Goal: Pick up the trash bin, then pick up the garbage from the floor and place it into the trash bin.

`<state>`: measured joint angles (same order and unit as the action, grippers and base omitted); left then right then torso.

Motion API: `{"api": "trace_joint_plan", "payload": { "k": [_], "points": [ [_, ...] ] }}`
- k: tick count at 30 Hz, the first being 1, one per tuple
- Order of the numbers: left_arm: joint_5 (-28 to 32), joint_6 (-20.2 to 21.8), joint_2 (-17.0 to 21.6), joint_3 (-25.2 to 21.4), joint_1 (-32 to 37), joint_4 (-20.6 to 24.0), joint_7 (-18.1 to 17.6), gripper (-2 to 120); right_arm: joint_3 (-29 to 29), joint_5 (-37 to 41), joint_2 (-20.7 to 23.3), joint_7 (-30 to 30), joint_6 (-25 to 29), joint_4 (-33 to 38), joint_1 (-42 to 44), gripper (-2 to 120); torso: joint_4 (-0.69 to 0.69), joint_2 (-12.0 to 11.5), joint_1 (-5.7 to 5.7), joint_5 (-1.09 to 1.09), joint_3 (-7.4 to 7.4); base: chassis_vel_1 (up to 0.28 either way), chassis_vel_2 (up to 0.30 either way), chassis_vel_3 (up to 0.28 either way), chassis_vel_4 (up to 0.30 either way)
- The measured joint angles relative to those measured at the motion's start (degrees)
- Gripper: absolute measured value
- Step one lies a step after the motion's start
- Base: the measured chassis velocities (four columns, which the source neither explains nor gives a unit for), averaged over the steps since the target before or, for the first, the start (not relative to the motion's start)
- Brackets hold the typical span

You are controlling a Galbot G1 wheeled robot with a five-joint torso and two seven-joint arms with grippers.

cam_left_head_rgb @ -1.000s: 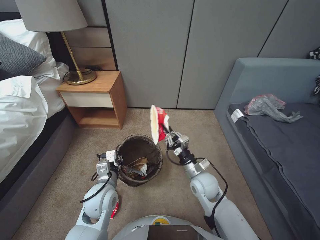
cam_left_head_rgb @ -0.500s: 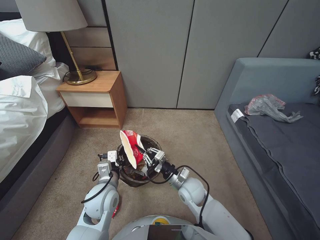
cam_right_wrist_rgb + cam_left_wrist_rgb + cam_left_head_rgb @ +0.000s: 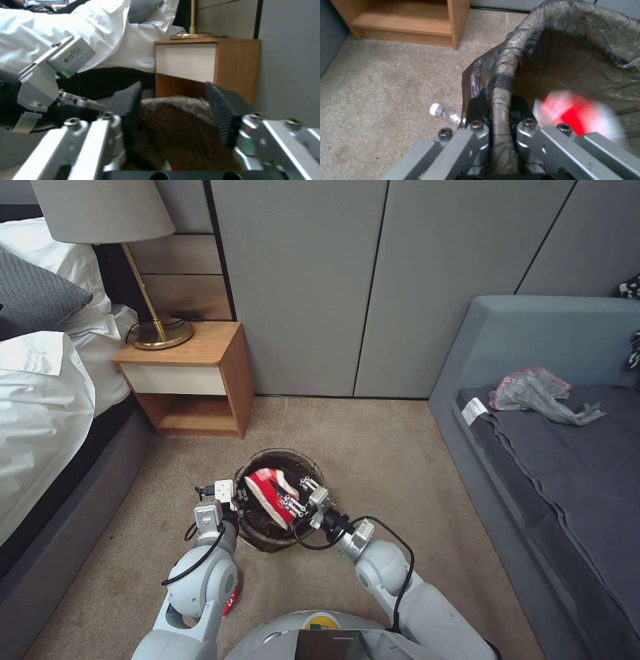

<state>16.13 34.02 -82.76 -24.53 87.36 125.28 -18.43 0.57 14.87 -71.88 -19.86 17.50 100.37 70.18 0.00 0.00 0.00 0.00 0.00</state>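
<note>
The trash bin [image 3: 312, 493], lined with a dark brown bag, stands on the beige carpet floor [image 3: 387, 460] in front of me. My left gripper [image 3: 237, 500] is shut on its near-left rim; the left wrist view shows the fingers [image 3: 476, 110] clamped over the folded liner [image 3: 501, 75]. A crushed red-and-white paper cup [image 3: 268, 493] lies tilted in the bin's mouth, blurred in the left wrist view [image 3: 576, 115]. My right gripper [image 3: 292, 500] sits just over the bin beside the cup, open [image 3: 173, 86], with brown liner seen between its pads. A small plastic bottle [image 3: 444, 114] lies on the carpet beside the bin.
A wooden nightstand [image 3: 193, 373] with a brass lamp [image 3: 159, 330] stands behind the bin to the left, next to a bed [image 3: 47, 400]. A grey sofa [image 3: 533, 467] with a crumpled plastic bag [image 3: 537, 393] runs along the right. Grey wall panels [image 3: 373, 280] close the back.
My right gripper swung the red-and-white cup from above and right of the bin down into its mouth and let it go. The left arm and bin stayed put.
</note>
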Motion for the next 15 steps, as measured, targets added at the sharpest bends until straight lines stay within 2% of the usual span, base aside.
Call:
{"api": "trace_joint_plan", "payload": {
  "k": [3,5,7,11,13,15],
  "points": [
    [0.3,-0.1,0.0,-0.1,-0.1,0.0,0.0,4,-0.2,-0.1,0.0,0.0,0.1,0.2,0.2,64,0.00,0.0,0.00,0.00,0.00,0.000,0.000,0.000,0.000],
    [0.3,-0.1,0.1,-0.2,-0.1,0.0,0.0,4,-0.3,-0.1,0.0,0.0,0.1,0.4,0.2,66,0.00,0.0,0.00,0.00,0.00,0.000,0.000,0.000,0.000],
    [0.4,-0.1,0.1,-0.3,-0.2,0.0,0.0,4,-0.5,-0.1,0.1,-0.1,0.1,1.0,0.4,80,0.00,0.0,0.00,0.00,0.00,0.000,0.000,0.000,0.000],
    [0.4,-0.1,0.1,-0.3,-0.2,0.0,0.0,4,-0.7,-0.1,0.2,-0.1,0.2,1.4,0.5,84,0.00,0.0,0.00,0.01,0.00,0.000,0.000,0.000,0.000],
    [0.5,-0.2,0.2,-0.4,-0.3,-0.2,0.0,4,-1.1,-0.1,0.3,-0.1,0.2,2.6,0.7,96,0.00,0.0,0.00,0.01,0.00,0.000,0.000,0.000,0.000],
    [0.5,-0.3,0.2,-0.5,-0.3,-0.2,0.0,4,-1.4,-0.1,0.3,-0.1,0.3,3.4,0.8,99,0.00,0.0,0.00,0.01,0.00,0.000,0.000,0.000,0.000]
  ]
}}
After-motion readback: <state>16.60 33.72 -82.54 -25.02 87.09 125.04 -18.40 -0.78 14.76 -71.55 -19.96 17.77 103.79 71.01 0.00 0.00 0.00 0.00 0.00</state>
